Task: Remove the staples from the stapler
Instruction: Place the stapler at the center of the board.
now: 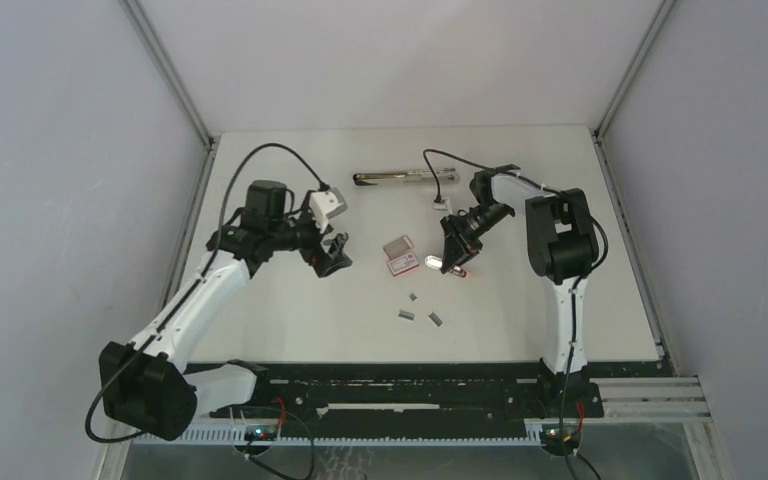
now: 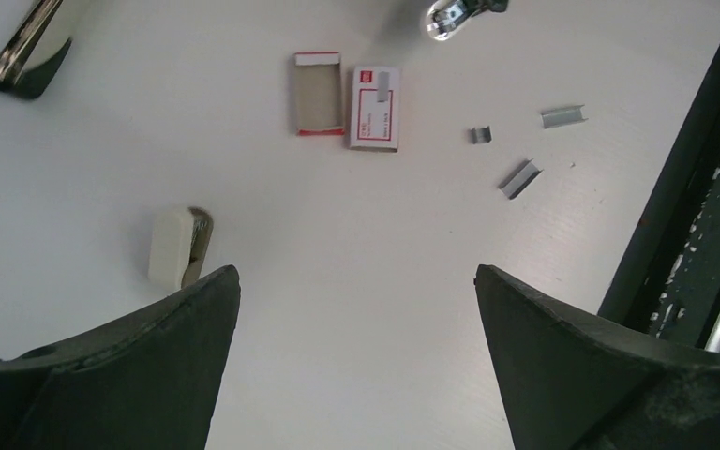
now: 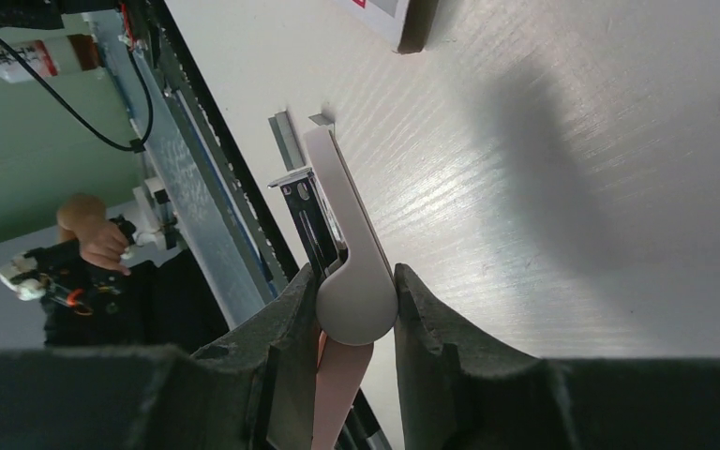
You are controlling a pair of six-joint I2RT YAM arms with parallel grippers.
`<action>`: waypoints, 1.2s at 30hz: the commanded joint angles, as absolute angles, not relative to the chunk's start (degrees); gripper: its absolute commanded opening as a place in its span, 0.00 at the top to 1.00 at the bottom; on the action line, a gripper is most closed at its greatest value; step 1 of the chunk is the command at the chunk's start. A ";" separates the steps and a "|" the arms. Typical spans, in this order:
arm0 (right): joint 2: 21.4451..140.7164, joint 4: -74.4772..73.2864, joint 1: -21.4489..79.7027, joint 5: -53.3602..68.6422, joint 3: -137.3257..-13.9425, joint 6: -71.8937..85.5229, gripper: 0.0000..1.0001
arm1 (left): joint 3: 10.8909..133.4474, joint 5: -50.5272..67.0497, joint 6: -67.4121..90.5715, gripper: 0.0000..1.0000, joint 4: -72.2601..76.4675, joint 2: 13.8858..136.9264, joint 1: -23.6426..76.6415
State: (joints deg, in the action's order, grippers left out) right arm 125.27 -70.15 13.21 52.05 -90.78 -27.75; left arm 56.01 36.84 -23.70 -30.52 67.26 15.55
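Item, right hand: my right gripper (image 3: 354, 277) is pinching the stapler (image 3: 337, 197) by its rounded rear end, a pale pinkish-white body with a metal channel showing along one side. Its long axis is running straight out from my fingers. In the top view its shiny nose is pointing toward the left arm's side of the table (image 1: 290, 330) and ending just beside the red-and-white box (image 1: 400, 255). I cannot tell whether the nose is touching the surface. Item, the staples (image 2: 520, 178): three short grey strips are lying loose on the table, near one another but apart, between the box and the near edge. Seen from above, the left strip is lying across the table, the right one is slanting, and the smallest is too short to judge. Item, the box: it is lying in two parts just beside each other. The inner tray (image 2: 319, 94) is facing up with its brown card floor showing, and the sleeve (image 2: 375, 108) is showing a white face with a red border and a grey block, with print too small to read. Item, left hand: my left gripper (image 2: 354, 274) is hanging over bare table with its fingers spread wide, gripping nothing. Item, far side: a long chrome-and-black bar (image 1: 405, 177) is lying across the table, with a small white-and-metal piece (image 2: 178, 248) near it.
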 commanded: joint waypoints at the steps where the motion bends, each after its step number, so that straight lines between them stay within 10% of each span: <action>1: 127.29 -73.75 12.42 54.86 -93.16 -26.89 0.76 | 59.25 29.68 -34.09 0.00 -27.99 71.40 23.29; 36: 133.32 -74.62 9.28 56.34 -91.80 -25.95 0.63 | 97.05 12.98 -46.60 0.07 -39.56 115.45 50.68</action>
State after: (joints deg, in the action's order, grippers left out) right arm 132.75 -73.54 9.45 54.17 -91.44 -26.13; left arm 93.08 13.41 -44.64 -38.46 114.28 49.98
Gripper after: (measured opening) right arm 0.369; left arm 0.928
